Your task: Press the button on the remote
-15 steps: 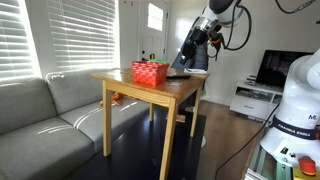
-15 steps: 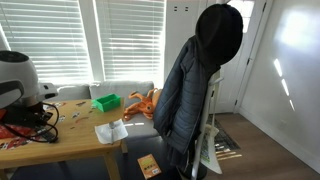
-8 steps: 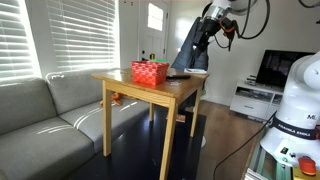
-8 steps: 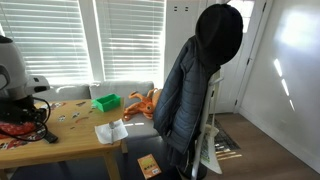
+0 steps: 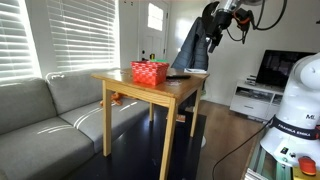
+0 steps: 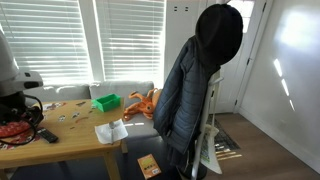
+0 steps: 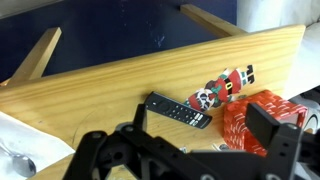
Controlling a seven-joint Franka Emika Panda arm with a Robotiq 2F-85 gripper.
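The remote [image 7: 180, 111] is a slim black bar lying flat on the wooden table [image 7: 90, 90], just beside the red woven basket [image 7: 255, 112]. In an exterior view the remote [image 5: 178, 76] lies to the right of the basket [image 5: 150, 72]. My gripper [image 7: 205, 135] hangs over the remote with its dark fingers [image 7: 139, 116] spread wide and nothing between them. In an exterior view the gripper [image 5: 212, 38] is high above the table's far right side, well clear of the remote.
A small Santa figure [image 7: 225, 87] lies beyond the remote. A dark jacket [image 5: 195, 52] hangs behind the table and fills the middle of the opposite camera's picture [image 6: 195, 90]. A grey couch [image 5: 40, 115] stands beside the table. A green box [image 6: 105, 102] and papers [image 6: 110, 131] lie on the tabletop.
The gripper has opened from nearly shut to wide. The arm has lifted up and away from the table, and it has slid toward the left side of one exterior view.
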